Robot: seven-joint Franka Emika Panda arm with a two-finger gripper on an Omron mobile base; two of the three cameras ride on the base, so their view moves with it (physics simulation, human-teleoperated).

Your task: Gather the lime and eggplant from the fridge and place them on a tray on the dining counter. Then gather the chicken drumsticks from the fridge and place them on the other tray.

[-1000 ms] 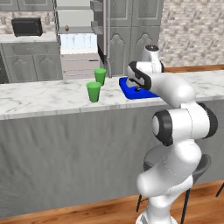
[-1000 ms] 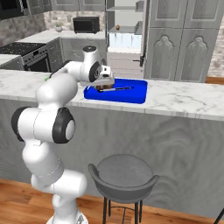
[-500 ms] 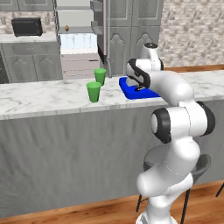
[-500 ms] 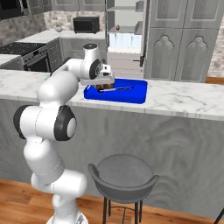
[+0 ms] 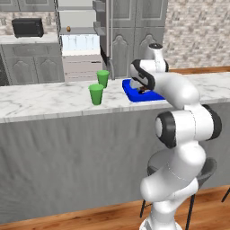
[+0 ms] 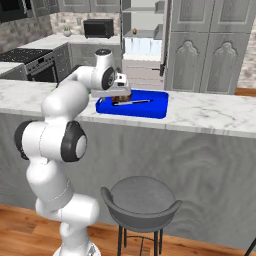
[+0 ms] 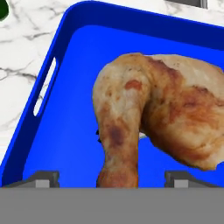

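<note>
browned roasted chicken drumstick (image 7: 148,118) now lies in the blue plastic tray (image 7: 65,127) on the marble surface (image 6: 210,112). a moment ago my tool (image 7: 111,177) was clenched on it; now its tips stand wide, released, so this delivery looks done.

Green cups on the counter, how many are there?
2. One green cup stands near the front of the marble counter; the other green cup stands just behind it, left of the blue tray. None seem hidden.
</note>
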